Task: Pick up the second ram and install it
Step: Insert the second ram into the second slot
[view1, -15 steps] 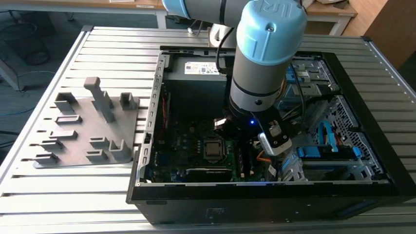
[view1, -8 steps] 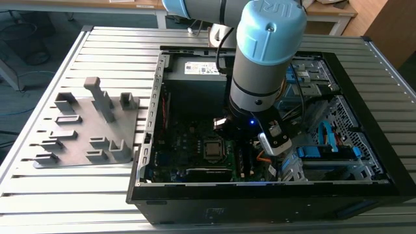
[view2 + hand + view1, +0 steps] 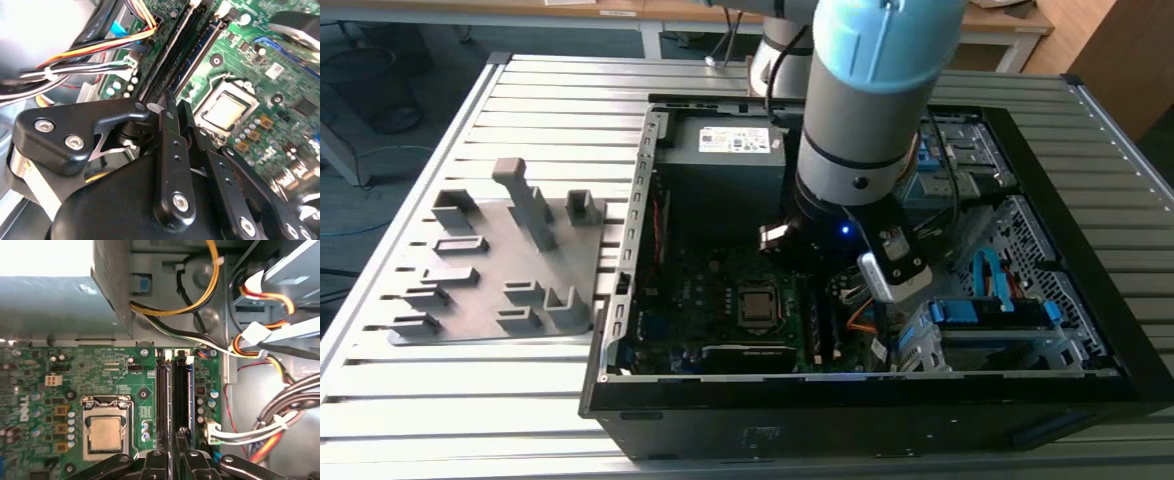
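1. Green motherboard lies flat inside the open black computer case, which sits on the slatted metal bench.
2. In the exterior view, the arm reaches down into the case, with the gripper low over the memory slots beside the processor socket.
3. In both wrist views the jaws are drawn close together over the slots, fingertips almost meeting; whether they pinch anything I cannot tell.
4. The second ram appears as a dark stick standing on edge in the slot directly under the fingertips, next to another dark slot.
5. A grey holder tray with upright blocks rests on the bench at the exterior view's left, well apart from the gripper.
6. Bundled coloured cables run beside the slots.
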Controlling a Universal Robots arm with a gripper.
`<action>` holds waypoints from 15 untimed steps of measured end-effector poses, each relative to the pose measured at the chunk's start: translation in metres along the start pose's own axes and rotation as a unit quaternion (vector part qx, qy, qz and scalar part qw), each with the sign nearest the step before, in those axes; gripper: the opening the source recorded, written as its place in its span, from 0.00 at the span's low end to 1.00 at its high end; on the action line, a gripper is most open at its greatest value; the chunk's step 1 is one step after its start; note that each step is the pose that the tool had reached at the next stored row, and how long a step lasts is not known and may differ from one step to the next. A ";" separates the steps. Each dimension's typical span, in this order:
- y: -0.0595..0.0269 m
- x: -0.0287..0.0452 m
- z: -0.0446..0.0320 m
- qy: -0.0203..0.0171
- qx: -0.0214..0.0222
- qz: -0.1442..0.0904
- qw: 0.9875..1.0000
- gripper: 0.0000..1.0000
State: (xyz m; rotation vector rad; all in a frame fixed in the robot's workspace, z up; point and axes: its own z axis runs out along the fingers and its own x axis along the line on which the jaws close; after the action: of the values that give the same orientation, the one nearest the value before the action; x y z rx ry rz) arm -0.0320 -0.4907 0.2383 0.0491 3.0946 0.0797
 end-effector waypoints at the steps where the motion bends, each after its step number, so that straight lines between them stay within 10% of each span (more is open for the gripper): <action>1: 0.0003 -0.0002 -0.0044 0.000 0.001 0.000 1.000 0.21; 8: 0.0039 -0.0010 -0.0251 0.000 0.010 0.000 1.000 0.10; 15: 0.0041 -0.0011 -0.0261 0.000 0.011 -0.001 1.000 0.10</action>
State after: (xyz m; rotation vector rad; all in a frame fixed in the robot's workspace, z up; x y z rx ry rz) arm -0.0320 -0.4879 0.2646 0.0483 3.0949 0.0461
